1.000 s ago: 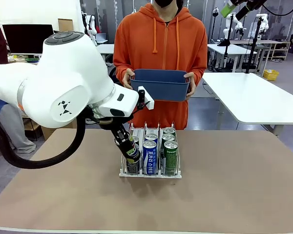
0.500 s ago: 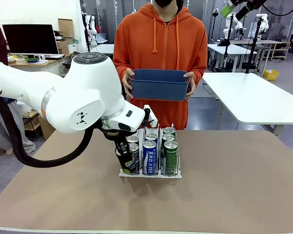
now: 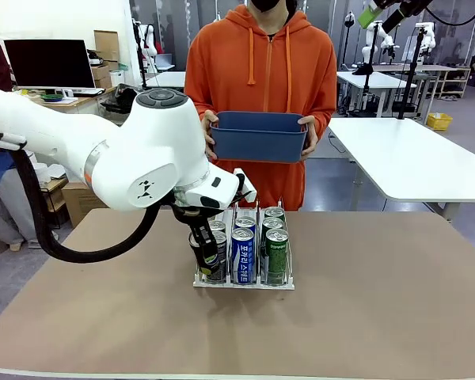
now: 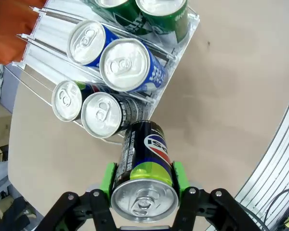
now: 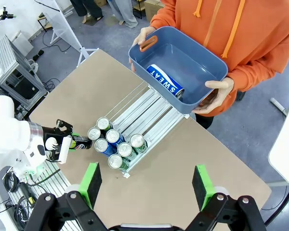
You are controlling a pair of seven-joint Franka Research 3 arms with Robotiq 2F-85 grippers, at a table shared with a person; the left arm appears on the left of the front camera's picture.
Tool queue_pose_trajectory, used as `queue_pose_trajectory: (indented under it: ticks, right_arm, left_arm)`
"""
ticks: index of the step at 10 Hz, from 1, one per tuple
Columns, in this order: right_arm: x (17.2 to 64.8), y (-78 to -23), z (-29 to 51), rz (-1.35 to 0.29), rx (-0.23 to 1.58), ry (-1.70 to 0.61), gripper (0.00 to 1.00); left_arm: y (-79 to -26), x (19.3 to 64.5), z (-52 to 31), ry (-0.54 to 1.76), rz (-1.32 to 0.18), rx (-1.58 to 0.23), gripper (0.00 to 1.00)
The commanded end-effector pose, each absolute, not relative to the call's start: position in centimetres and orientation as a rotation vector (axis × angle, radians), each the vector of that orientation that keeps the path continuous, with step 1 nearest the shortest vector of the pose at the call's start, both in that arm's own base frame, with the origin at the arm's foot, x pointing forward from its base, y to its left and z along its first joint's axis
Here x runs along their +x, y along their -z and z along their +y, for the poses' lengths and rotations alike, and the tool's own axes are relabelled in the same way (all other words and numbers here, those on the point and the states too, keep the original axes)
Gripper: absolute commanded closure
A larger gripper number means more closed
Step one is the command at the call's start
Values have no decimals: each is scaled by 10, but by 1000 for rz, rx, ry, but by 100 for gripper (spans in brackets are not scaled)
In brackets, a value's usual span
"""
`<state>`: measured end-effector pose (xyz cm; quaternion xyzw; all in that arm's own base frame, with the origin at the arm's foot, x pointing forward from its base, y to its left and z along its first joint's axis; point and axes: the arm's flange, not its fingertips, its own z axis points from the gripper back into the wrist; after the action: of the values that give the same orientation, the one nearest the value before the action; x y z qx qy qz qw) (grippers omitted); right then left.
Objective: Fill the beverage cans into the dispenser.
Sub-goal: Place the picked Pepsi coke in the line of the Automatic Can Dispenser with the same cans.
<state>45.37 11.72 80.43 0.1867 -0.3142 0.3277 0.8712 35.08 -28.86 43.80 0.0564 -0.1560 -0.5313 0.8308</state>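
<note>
On the counter, mid-span: dispenser with seven cans upright in it. Two dark cans sit in the left lane, two blue-and-white cans in the middle, three green cans in the right. Left pincer is clamped on a black can near its top, green pads on both sides. That can is tilted, its bottom end just beside the front of the left lane, outside the lip; can't tell if it touches the rack. Right pincer is spread wide, nothing in it, high over the counter, looking down. Person at far side holds a blue tub in both hands; a spare can, blue and white, lies flat in it.
</note>
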Motion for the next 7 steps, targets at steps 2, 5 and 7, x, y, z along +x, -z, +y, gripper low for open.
queue_pose_trajectory:
  ticks: [2, 5, 7]
  right_arm:
    - [453, -804, 116, -654, 390, -687, 0]
    - [453, -804, 116, -654, 390, -687, 0]
    - [453, -804, 116, -654, 390, -687, 0]
  left_arm:
    - [-433, 374, -293, 1100, -373, 87, 42]
    - [-428, 398, -289, 1078, -387, 121, 42]
    - [-423, 411, -288, 1069, -388, 116, 42]
